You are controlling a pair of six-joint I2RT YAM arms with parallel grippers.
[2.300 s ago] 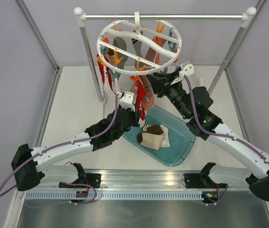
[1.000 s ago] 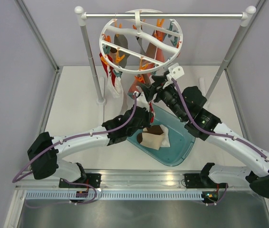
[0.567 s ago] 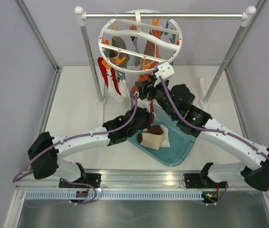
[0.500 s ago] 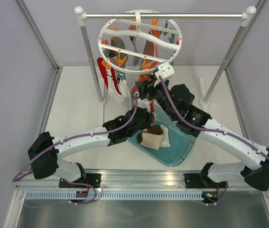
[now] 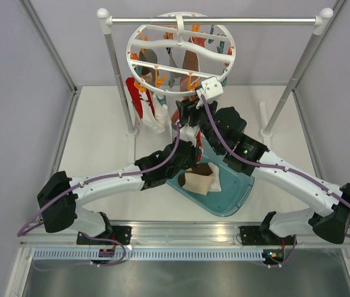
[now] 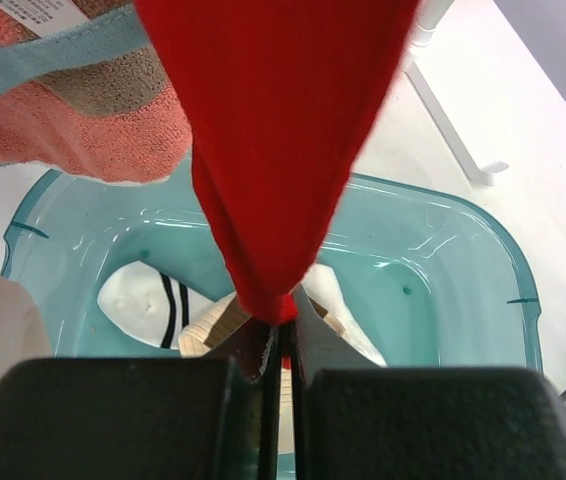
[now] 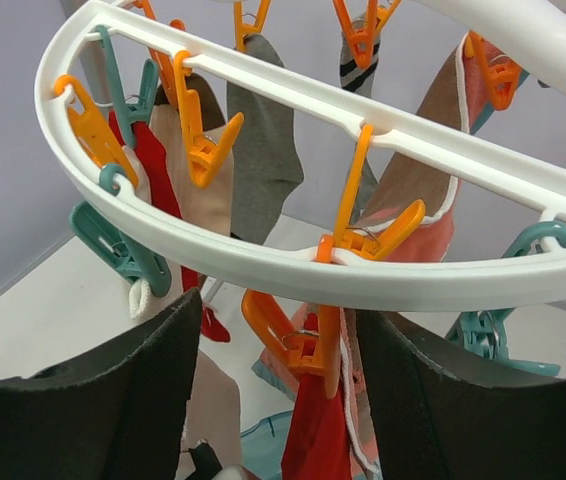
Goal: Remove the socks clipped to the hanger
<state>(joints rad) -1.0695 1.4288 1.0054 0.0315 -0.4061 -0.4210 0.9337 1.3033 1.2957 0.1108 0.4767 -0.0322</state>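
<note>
Left gripper (image 6: 281, 342): closed on the lower tip of a red sock (image 6: 273, 150), which is stretched upward above a teal tub (image 6: 463, 270); a striped sock (image 6: 143, 300) is seen inside the tub. Right gripper (image 7: 281, 325): open, jaws set either side of an orange clip (image 7: 298, 348) hung under the hanger (image 7: 263, 255) ring, with red fabric seen just below it.

The red sock (image 6: 273, 150) is cut off by the left wrist view's top edge, hiding its upper end.
</note>
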